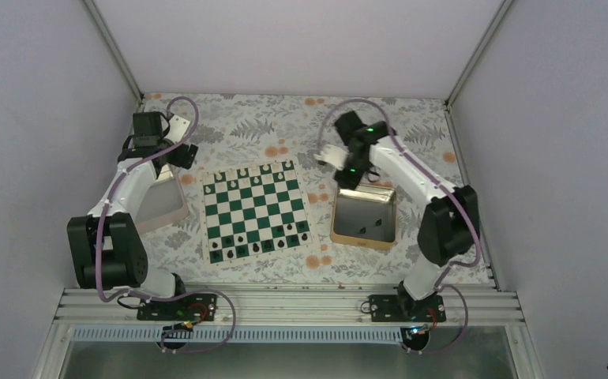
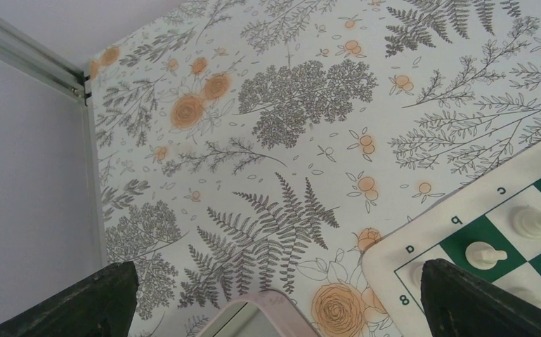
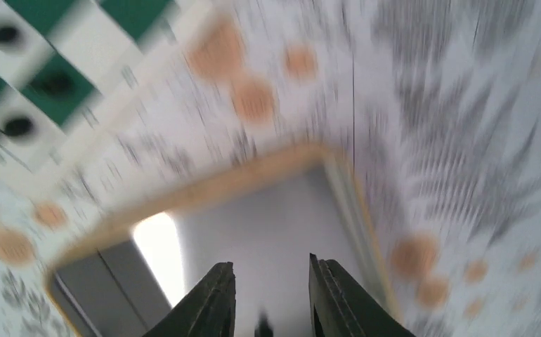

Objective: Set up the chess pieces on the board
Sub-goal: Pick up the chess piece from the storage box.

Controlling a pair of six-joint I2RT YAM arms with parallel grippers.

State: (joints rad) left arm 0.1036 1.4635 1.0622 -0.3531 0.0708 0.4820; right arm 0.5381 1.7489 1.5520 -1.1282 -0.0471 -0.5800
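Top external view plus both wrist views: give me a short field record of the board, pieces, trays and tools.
board: square green-and-white chessboard with cream border, flat between the arms
black side: small black chess figures on its near rows
white side: small white chess figures along its far row
right tray: gold square tray, at least two dark figures inside
left tray: pinkish-rimmed tray, partly under left arm
left arm: left tool open, empty, over floral tablecloth near board corner
right arm: right tool over gold tray; view blurred, grip unclear
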